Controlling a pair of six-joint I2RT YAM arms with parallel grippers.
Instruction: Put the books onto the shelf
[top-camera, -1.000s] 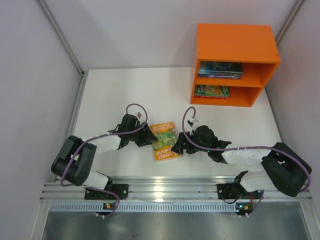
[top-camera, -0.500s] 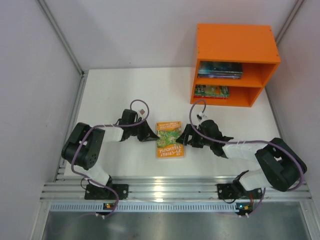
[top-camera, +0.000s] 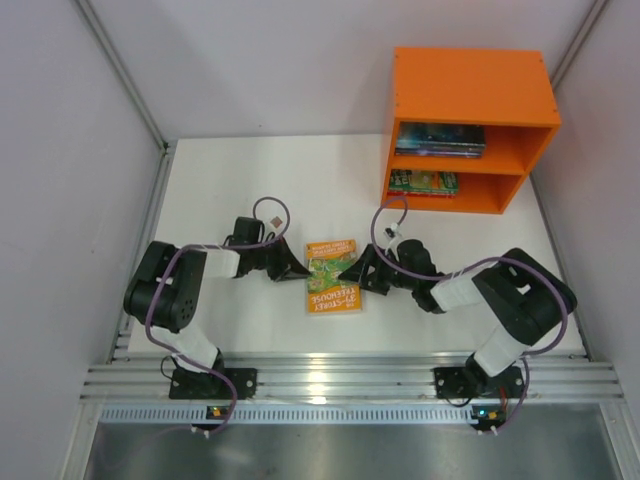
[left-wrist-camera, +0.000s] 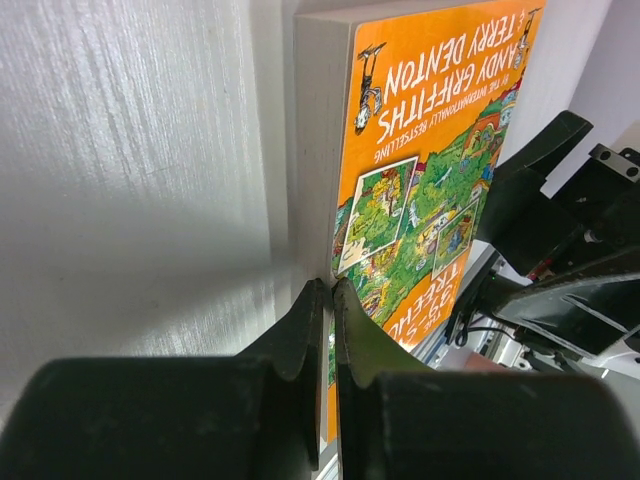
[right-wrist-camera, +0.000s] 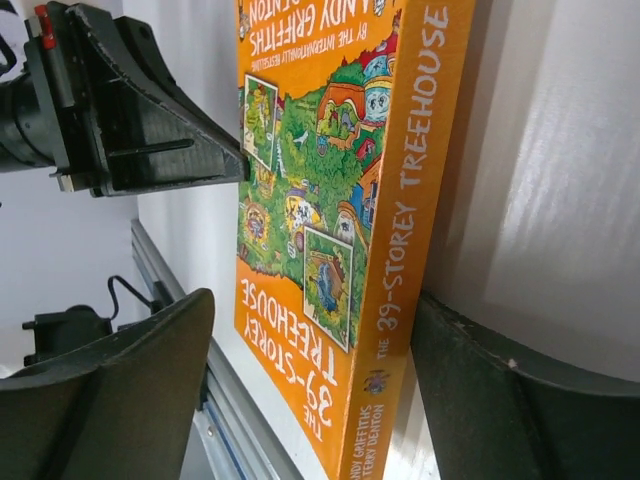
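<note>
One book (top-camera: 333, 275) with an orange and green cover lies flat on the white table (top-camera: 230, 190) between my two grippers. My left gripper (top-camera: 291, 268) is shut, and in the left wrist view its tips (left-wrist-camera: 330, 286) rest against the page edge of the book (left-wrist-camera: 430, 150). My right gripper (top-camera: 362, 272) stands open at the spine. In the right wrist view the book (right-wrist-camera: 330, 200) lies between the wide jaws of the right gripper (right-wrist-camera: 312, 300); one finger (right-wrist-camera: 520, 400) is beside the spine, the other finger (right-wrist-camera: 110, 390) stands clear of the cover. The orange shelf (top-camera: 470, 95) stands at the back right.
The shelf holds stacked books in its upper compartment (top-camera: 440, 138) and in its lower compartment (top-camera: 423, 181). A metal rail (top-camera: 340, 380) runs along the near table edge. Pale walls close in the left and right sides.
My left gripper has gone from part open to shut and sits against the book's edge. The right gripper has moved in over the spine. The book has turned squarer and slid slightly back.
</note>
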